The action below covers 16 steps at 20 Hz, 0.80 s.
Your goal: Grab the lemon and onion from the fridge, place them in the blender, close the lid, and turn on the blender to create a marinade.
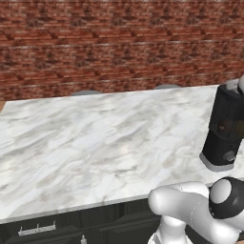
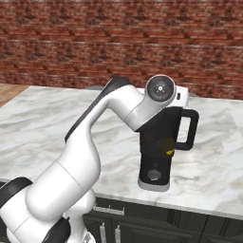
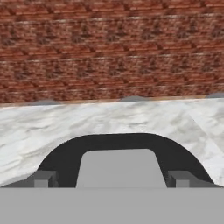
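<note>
On marble counter [image 1: 95,138], blender [image 2: 159,147], no writing

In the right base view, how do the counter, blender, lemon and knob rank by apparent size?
1. counter
2. blender
3. lemon and knob: both tiny, too alike to rank.

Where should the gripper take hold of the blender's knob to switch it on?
Pinch the small round knob across its rim, coming straight in from the front, the robot's side. It sits low on the blender, facing outward, with the counter close beneath, so a side-to-side pinch fits best.
</note>
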{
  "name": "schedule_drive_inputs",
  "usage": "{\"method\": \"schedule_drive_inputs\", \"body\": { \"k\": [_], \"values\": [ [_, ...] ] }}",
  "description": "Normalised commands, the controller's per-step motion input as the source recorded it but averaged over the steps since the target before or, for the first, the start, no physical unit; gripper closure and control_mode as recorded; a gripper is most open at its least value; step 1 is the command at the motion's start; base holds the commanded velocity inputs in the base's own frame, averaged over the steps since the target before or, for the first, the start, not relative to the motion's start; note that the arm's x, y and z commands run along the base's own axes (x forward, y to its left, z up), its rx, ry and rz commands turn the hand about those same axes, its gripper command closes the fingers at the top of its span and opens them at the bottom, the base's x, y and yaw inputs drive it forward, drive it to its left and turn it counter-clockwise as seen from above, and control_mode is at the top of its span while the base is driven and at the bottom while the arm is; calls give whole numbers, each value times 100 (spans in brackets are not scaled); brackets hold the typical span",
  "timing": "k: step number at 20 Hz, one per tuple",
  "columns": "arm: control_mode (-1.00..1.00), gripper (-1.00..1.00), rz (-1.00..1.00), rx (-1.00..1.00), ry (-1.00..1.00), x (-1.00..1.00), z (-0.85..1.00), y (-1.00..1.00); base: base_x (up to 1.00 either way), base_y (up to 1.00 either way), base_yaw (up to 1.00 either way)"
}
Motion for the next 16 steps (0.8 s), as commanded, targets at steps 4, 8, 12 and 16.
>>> {"method": "schedule_drive_inputs", "body": {
  "k": [4,8,12,16],
  "values": [
    [-100,-100,0,0,0,-25,41,0,0,0,0],
    [-100,-100,0,0,0,-33,30,0,0,0,0],
    [-100,-100,0,0,4,-46,5,0,0,0,0],
    [-100,-100,0,2,8,-57,-2,0,0,0,0]
  ]
}}
